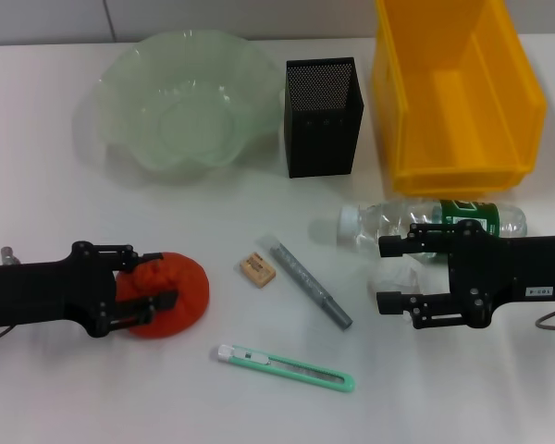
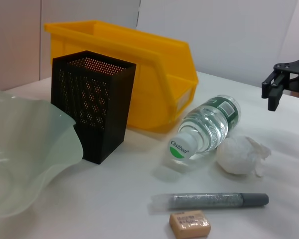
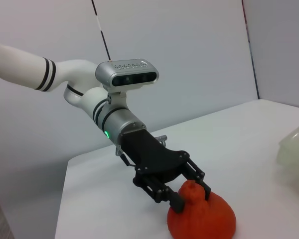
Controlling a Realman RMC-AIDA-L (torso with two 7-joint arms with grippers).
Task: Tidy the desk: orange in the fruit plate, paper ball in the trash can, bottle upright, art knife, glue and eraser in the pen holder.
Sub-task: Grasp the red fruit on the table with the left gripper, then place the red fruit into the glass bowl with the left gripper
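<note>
The orange point(image 1: 180, 287) lies on the table at the front left. My left gripper point(image 1: 148, 284) is closing on its near side, with one finger on each side; the right wrist view shows the fingers at the orange point(image 3: 204, 219). My right gripper point(image 1: 385, 275) is open, and the white paper ball point(image 1: 398, 276) lies on the table below its fingers. The bottle point(image 1: 435, 222) lies on its side just behind it. The eraser point(image 1: 258, 269), the grey glue stick point(image 1: 310, 285) and the green art knife point(image 1: 285, 366) lie in the middle.
The green glass fruit plate point(image 1: 120, 102) stands at the back left. The black mesh pen holder point(image 1: 322, 116) is beside it, and the yellow bin point(image 1: 518, 102) is at the back right. The left wrist view shows the holder point(image 2: 92, 104), bottle point(image 2: 207, 127) and paper ball point(image 2: 239, 154).
</note>
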